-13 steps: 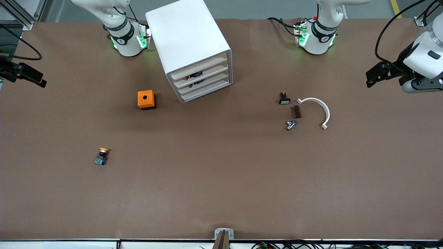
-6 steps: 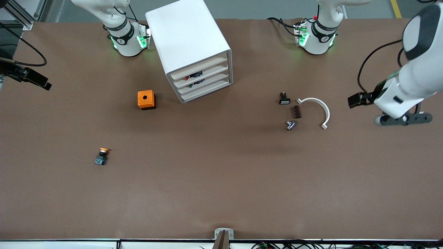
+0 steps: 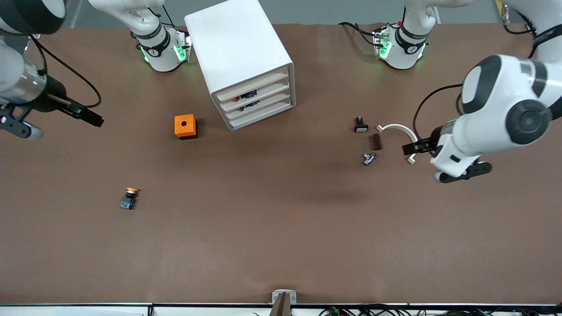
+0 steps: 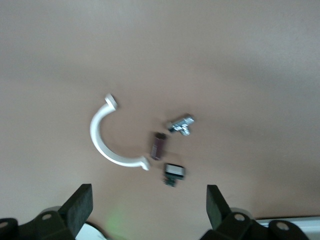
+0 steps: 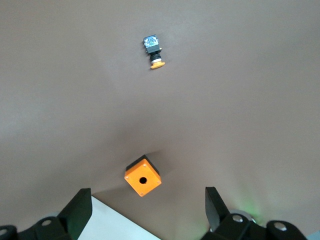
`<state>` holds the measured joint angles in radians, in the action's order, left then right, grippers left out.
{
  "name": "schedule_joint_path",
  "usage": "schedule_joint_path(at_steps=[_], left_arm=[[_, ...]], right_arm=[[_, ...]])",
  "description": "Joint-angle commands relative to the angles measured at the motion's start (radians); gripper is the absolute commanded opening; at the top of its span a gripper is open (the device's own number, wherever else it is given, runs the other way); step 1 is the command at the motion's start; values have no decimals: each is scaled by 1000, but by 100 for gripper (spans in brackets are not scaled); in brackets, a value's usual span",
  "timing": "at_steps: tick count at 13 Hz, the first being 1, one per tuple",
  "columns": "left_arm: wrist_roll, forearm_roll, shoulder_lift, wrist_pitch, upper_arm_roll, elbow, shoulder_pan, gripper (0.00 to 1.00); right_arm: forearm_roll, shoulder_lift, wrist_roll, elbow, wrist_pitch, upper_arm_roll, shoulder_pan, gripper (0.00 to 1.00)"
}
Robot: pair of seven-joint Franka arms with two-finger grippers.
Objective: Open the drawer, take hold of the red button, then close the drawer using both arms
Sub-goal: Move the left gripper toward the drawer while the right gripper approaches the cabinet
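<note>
The white cabinet [image 3: 239, 52] stands between the arms' bases; its corner shows in the right wrist view [image 5: 115, 226]. The drawer [image 3: 259, 93], second downward, is shut. Small red and dark parts show through its clear front; I cannot pick out the button among them. My left gripper [image 3: 409, 149] is open and empty over one end of a white arc; in the left wrist view [image 4: 148, 210] its fingers [image 4: 80, 205] stand wide apart. My right gripper [image 3: 94, 119] is open and empty over the table toward the right arm's end, wide open in the right wrist view [image 5: 147, 212].
An orange cube with a hole [image 3: 185, 126] [image 5: 143, 175] sits beside the cabinet. A yellow-orange-capped button [image 3: 129, 198] [image 5: 153, 50] lies nearer the front camera. Toward the left arm's end lie a white arc [image 3: 401, 131] [image 4: 112, 145], a black switch [image 3: 360, 125], a brown piece [image 3: 376, 141] and a metal piece [image 3: 369, 158].
Both arms have swung in from the table's ends. The left gripper has come over the white arc. The right gripper has moved toward the orange cube. The drawer has not moved.
</note>
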<state>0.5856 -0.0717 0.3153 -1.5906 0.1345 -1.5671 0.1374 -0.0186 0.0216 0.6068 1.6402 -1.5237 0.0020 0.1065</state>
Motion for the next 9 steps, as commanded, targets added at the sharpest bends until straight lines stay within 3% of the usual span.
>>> schedule_joint_path(at_steps=[1,6,9], left_arm=[[285,-87,105,5,5,29,71,100],[723,-184,301,-3,5,119,194,100],[998,-290,344,-3,5,119,238,100]], right_arm=[[9,47,140,-8,-30,-7,65,100],[16,135,404,-6,-88,-7,173,100],[14,184,497,-6,-110,-8,226,100]])
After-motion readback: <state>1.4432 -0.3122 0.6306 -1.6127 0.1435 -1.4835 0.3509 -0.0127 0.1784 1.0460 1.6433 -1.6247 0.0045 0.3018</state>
